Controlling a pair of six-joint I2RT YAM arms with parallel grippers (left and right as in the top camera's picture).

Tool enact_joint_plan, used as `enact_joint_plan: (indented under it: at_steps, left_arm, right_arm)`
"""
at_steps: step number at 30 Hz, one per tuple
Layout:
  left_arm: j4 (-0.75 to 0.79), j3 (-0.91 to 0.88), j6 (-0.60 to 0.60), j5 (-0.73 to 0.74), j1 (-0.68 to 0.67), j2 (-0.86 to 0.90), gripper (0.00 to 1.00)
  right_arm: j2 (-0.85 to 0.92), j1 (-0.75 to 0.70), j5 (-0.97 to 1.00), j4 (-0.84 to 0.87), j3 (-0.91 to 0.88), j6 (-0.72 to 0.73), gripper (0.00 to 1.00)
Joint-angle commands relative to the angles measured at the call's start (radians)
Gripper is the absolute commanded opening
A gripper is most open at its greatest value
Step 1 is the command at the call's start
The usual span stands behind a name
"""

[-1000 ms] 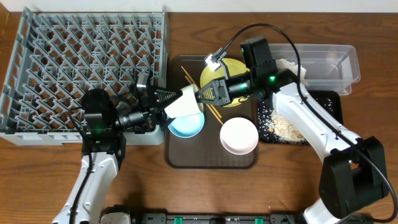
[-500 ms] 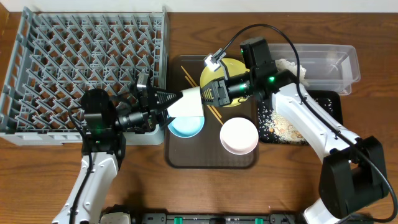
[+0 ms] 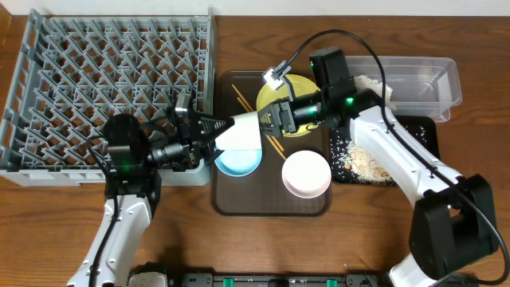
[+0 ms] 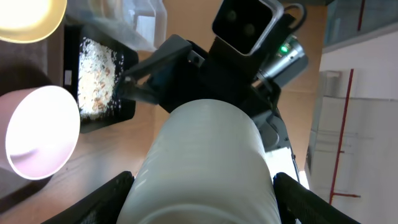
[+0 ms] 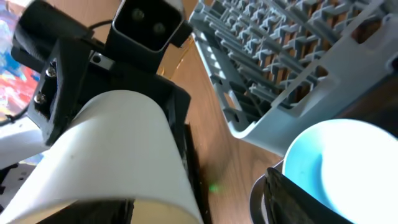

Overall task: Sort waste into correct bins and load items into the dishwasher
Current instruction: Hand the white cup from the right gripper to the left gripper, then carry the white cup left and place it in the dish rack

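Even overhead light; glaring, edge-warped wrist views.

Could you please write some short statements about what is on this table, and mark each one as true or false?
1. The left claw grips the small white cup above the light blue bowl. True.
2. The yellow plate stands in the dish rack. False: it lies on the brown tray.
3. Rice-like scraps lie in the black tray. True.
4. The white-pinkish bowl is stacked inside the light blue bowl. False: they sit apart on the brown tray.
5. The chopsticks lie in the clear tub. False: they lie on the brown tray.
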Motion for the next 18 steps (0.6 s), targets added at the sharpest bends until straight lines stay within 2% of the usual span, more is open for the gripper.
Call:
enact_joint_plan:
  at_steps: [1, 8, 12, 18]
  left_arm:
    - [0.027, 0.01, 0.024, 0.018, -0.002, 0.001, 0.52]
    - [0.034, 0.01, 0.032, 0.017, -0.002, 0.001, 0.52]
    - [0.077, 0.01, 0.097, 0.013, -0.002, 0.001, 0.52]
    - [0.143, 0.039, 0.104, 0.002, 0.028, 0.002, 0.52]
  right_arm:
    - [0.009, -0.054, -0.064, 0.007, -0.005, -0.006, 0.64]
    - [0.009, -0.124, -0.103, 0.006, -0.005, -0.006, 0.64]
    - [0.009, -0.162, -0.105, 0.006, -0.005, -0.006, 0.64]
    - [0.009, -0.207, -0.078, -0.041, -0.005, -0.052, 0.68]
